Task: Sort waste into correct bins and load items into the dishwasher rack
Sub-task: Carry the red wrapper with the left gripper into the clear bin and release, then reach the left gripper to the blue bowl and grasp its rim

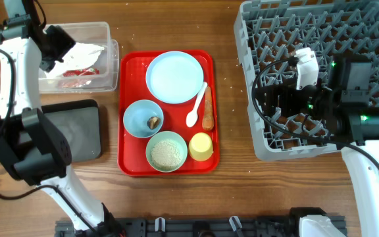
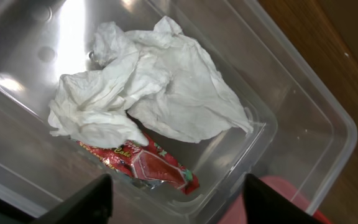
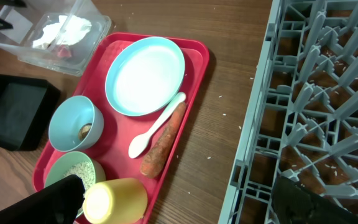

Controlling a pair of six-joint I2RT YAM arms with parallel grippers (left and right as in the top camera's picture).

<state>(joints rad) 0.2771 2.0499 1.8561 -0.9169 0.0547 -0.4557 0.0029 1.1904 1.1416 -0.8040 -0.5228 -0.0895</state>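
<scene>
In the upper left, clear tub point(image 1: 107, 27): holds crumpled white tissue point(image 2: 148, 87) over red snack wrapper point(image 2: 157, 168).
Left gripper point(image 2: 173, 202): jaws spread wide, empty, above the tub.
Right gripper point(image 3: 185, 205): jaws spread, empty, over grey dishwasher rack's point(image 1: 308, 29) left edge.
Red tray point(image 1: 129, 85), centre: plate point(image 1: 173, 77), light-blue bowl point(image 1: 135, 115), pale-green bowl point(image 1: 148, 153) of rice point(image 1: 166, 155), yellow cup point(image 1: 201, 146), white spoon point(image 1: 196, 108), carrot stick point(image 1: 208, 113).

A robotics lab bench is imitating a kitchen: the left arm point(image 1: 10, 79) and right arm point(image 1: 368, 168) are flanking a wooden table point(image 1: 232, 197) carrying a dishwasher rack point(image 1: 275, 39) and red tray point(image 1: 131, 79).
</scene>
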